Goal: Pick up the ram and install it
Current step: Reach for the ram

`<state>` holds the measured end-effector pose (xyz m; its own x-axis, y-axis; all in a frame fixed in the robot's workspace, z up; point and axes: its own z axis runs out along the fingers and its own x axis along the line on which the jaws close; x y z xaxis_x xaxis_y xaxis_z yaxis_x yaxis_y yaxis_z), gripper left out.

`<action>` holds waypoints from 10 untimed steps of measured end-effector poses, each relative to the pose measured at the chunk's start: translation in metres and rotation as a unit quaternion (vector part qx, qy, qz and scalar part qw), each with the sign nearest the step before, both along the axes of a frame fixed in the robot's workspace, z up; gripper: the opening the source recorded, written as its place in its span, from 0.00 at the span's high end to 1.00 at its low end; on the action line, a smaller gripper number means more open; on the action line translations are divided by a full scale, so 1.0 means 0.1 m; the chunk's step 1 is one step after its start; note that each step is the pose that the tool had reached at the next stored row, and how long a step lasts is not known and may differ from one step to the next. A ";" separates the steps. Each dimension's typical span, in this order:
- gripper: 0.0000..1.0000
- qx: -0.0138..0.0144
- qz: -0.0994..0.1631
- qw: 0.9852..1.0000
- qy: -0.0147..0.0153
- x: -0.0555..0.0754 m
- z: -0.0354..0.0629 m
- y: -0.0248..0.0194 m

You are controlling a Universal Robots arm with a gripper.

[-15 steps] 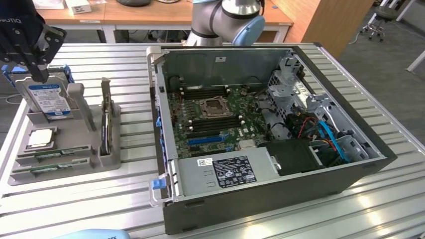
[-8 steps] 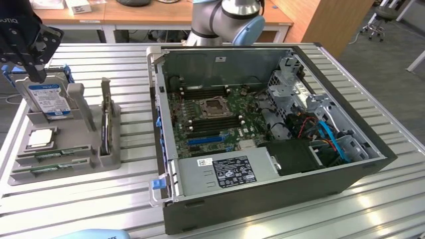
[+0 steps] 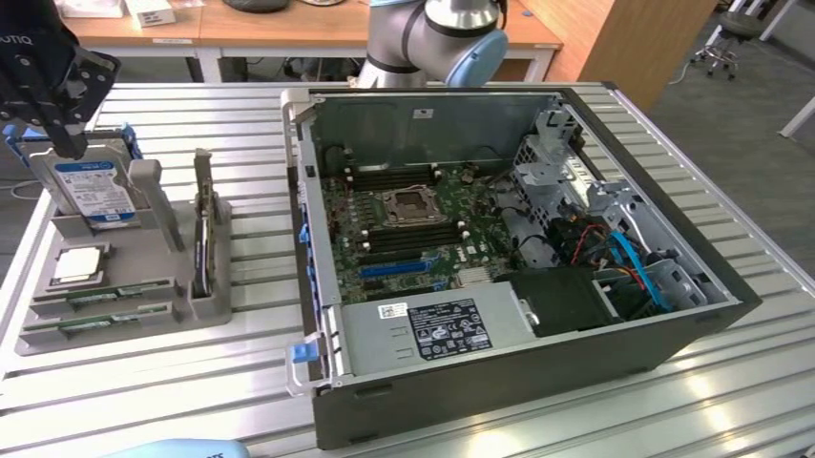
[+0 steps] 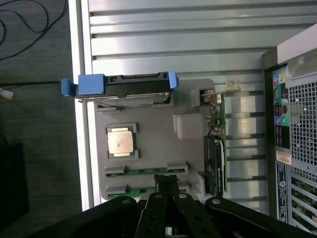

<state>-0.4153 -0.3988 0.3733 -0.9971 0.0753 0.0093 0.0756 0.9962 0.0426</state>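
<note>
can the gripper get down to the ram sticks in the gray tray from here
Probably yes: the ram sticks lie uncovered in their slots in the tray, with the gripper above them and nothing between. It is shut, though.

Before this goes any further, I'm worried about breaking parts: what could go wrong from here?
1. The gripper is shut; lowered like this, it could press onto a ram stick rather than straddle it.
2. A look-alike stick lies right beside it in the grey tray, so the wrong one might be taken.
3. The upright hard drive stands tall in that tray; the gripper might clip it.
</note>
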 end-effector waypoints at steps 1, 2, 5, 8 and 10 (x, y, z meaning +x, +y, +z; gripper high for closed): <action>0.90 0.000 0.000 1.000 0.000 0.00 0.000 0.000; 0.90 0.000 0.000 1.000 0.000 0.00 0.000 0.000; 0.90 0.000 0.000 1.000 0.000 0.00 0.000 0.000; 0.90 0.000 0.000 1.000 0.000 -0.01 0.000 0.001; 0.90 0.000 0.000 1.000 0.000 -0.03 0.000 0.000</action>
